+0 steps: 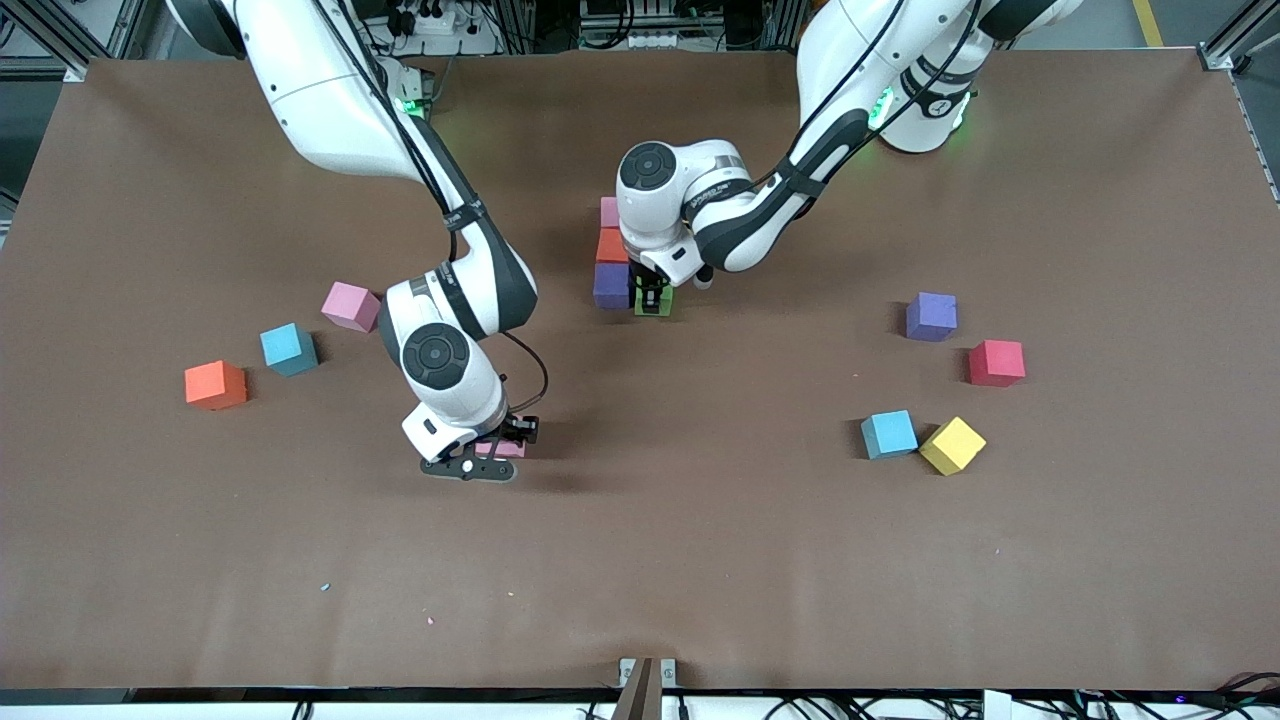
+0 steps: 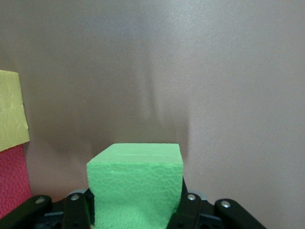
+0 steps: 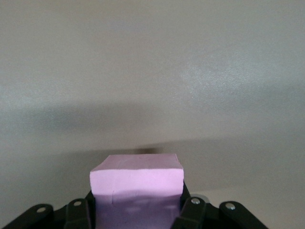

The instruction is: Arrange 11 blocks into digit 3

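The left gripper (image 1: 652, 297) is down at the middle of the table, its fingers (image 2: 190, 210) clamped on either side of a green block (image 2: 136, 183), which sits low between them and just beside the purple block (image 1: 611, 284) at the near end of a short column. That column runs away from the front camera: purple, then a red-orange block (image 1: 611, 246), then a pink block (image 1: 608, 212) partly hidden by the wrist. It reads as the first stroke of the digit, and the green cube seems to be held square to it so that it can start a bar running toward the left arm's end of the table. In the left wrist view, yellow and red faces show off to one side of the fingers; which blocks these are cannot be told. The right gripper (image 1: 498, 448) is low over bare table nearer the front camera, its fingers (image 3: 191, 212) pinching a pink cube (image 3: 137, 186) by two opposite faces, flat and untilted, probably freshly grasped for carrying to the figure. Loose blocks wait at both ends: an orange block (image 1: 215, 385), a blue block (image 1: 288, 348) and another pink one (image 1: 351, 305) toward the right arm's end; a purple cube (image 1: 931, 316), a red cube (image 1: 996, 362), a second blue cube (image 1: 889, 434) and a yellow block (image 1: 952, 445) toward the left arm's end. By my judgement the task is about halfway.
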